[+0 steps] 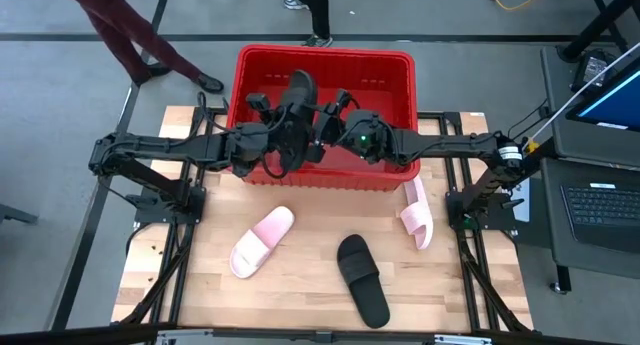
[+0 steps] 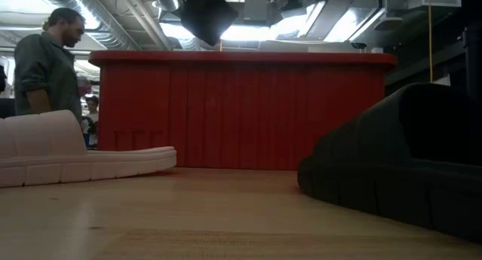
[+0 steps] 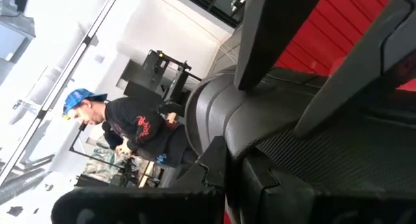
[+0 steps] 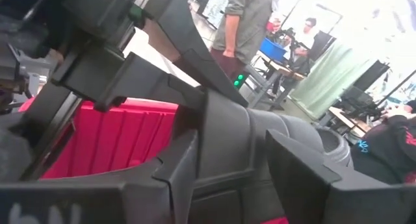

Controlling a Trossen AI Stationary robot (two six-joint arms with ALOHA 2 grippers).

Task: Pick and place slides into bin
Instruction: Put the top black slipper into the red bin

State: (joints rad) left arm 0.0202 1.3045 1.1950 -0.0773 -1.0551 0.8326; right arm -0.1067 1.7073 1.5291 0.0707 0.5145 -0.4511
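Red plastic bin, rectangular, with ribbed slatted walls, is standing at the far edge of the pale wooden slat table. One black slide, matte moulded foam with a wide strap, is hanging over the bin's left half, toe pointing away from the table; the left gripper is clamping it with fingers pressed together on the sole, while the right gripper is sitting against the same slide, its fingers partly open. Second black slide is lying sole-down on the table, near the front, right of centre. One pale pink slide, smooth and rounded, is lying flat left of centre; the other pale pink slide is resting on its edge, just beside the bin's front right corner. A person in a grey shirt is standing beyond the table
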